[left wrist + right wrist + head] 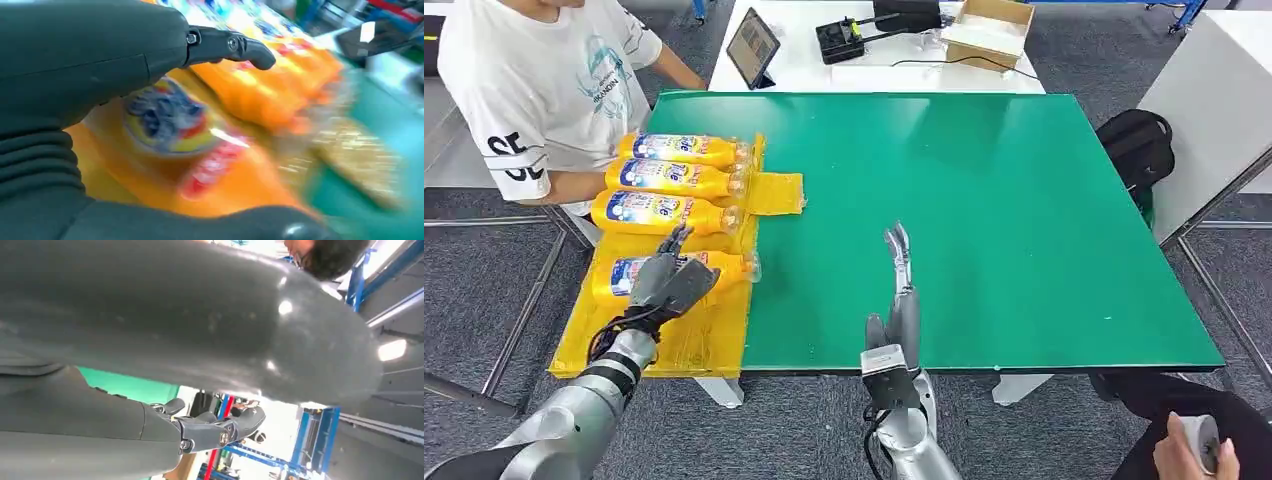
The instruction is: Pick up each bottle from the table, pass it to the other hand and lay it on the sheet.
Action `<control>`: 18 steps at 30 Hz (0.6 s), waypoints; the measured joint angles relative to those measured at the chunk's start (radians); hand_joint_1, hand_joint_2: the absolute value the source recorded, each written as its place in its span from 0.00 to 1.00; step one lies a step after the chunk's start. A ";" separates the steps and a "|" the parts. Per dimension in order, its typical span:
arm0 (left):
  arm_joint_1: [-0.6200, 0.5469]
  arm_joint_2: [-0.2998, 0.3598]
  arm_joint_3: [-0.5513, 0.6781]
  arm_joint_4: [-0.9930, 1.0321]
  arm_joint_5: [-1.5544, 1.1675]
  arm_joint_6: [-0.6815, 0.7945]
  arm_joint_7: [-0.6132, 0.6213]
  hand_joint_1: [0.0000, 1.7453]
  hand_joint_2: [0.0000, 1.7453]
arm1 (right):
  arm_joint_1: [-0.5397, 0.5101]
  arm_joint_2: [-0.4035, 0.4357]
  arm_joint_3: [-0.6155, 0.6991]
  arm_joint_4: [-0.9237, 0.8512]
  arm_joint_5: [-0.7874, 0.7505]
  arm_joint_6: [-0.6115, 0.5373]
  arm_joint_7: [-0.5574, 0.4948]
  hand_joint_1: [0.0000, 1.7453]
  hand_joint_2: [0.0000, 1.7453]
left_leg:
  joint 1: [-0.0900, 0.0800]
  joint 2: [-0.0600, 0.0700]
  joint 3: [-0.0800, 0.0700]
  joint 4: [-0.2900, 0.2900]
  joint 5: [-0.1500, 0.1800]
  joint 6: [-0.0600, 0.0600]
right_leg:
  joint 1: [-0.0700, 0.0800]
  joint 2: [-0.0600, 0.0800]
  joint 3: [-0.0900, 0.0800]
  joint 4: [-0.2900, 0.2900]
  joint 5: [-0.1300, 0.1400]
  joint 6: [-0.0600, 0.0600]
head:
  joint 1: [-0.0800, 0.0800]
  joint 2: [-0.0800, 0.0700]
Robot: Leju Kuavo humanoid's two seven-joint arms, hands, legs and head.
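Several yellow bottles lie side by side on the yellow sheet (704,335) at the left edge of the green table (984,220). The nearest bottle (729,266) lies across the sheet with its cap toward the green. My left hand (667,280) hovers over its labelled end, fingers stretched out and not closed round it. The left wrist view, blurred, shows that bottle (200,150) between a straight finger (235,47) and the thumb, with room around it. My right hand (902,290) is over the bare green near the front edge, fingers (225,427) straight, holding nothing.
A person (544,90) in a white shirt stands at the table's far left corner, beside the sheet. A white table behind carries a tablet (752,47), a black device and a cardboard box (986,30). A black backpack (1136,150) lies to the right; another person's hand (1194,450) is at lower right.
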 measured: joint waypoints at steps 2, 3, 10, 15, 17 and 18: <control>0.000 -0.013 0.035 -0.006 0.016 -0.017 -0.012 0.00 0.00 | 0.000 0.003 -0.009 0.002 -0.001 0.005 0.000 0.00 0.00 | 0.000 0.001 0.000 0.000 0.000 0.000 | 0.000 0.000 0.000 0.000 0.001 0.000 | 0.000 0.000; 0.001 -0.017 0.048 -0.009 0.020 -0.019 -0.014 0.00 0.00 | 0.000 0.005 -0.012 0.003 -0.001 0.006 0.000 0.00 0.00 | 0.000 0.002 0.000 0.000 0.000 0.000 | 0.000 0.001 0.000 0.000 0.001 0.000 | 0.000 0.000; 0.027 -0.058 0.110 -0.102 0.274 -0.101 -0.059 0.00 1.00 | 0.001 0.012 -0.036 0.010 0.023 0.025 0.000 0.00 0.00 | 0.000 0.002 -0.001 0.000 0.000 0.000 | 0.000 0.000 -0.002 0.000 0.001 0.000 | 0.000 0.000; 0.105 -0.112 0.085 -0.344 0.604 0.102 -0.066 0.00 1.00 | 0.002 0.020 -0.052 0.018 0.079 0.025 0.000 0.00 0.00 | 0.000 0.003 -0.004 0.000 0.000 0.000 | 0.000 0.001 -0.005 0.000 0.001 0.000 | 0.000 0.000; 0.142 -0.122 0.045 -0.457 0.655 0.175 -0.067 0.00 1.00 | 0.002 0.021 -0.055 0.022 0.093 0.011 0.000 0.00 0.00 | 0.000 0.002 -0.005 0.000 0.000 0.000 | 0.000 0.001 -0.006 0.000 0.001 0.000 | 0.000 0.000; 0.160 -0.124 0.028 -0.503 0.663 0.201 -0.067 0.00 1.00 | 0.002 0.021 -0.055 0.022 0.096 0.004 0.000 0.00 0.00 | 0.000 0.002 -0.006 0.000 0.000 0.000 | 0.000 0.001 -0.007 0.000 0.000 0.001 | 0.000 0.000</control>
